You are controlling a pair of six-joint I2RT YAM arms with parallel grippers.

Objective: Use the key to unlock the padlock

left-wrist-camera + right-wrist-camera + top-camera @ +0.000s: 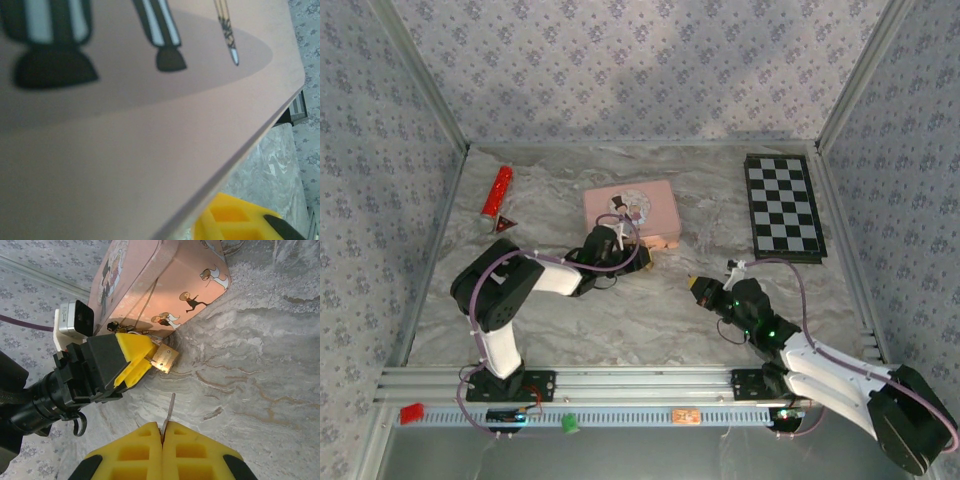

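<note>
At the five-o'clock corner of the pink tin (632, 208) in the top view, the small brass padlock (165, 358) hangs at the tin's front clasp. The left gripper (149, 356) meets it from nine o'clock in the right wrist view, yellow fingertips close together against the lock; I cannot tell whether they pinch it. The right gripper (163, 432), at the padlock's four o'clock from above and apart from it, pinches the key (171, 409), whose blade points to twelve o'clock.
</note>
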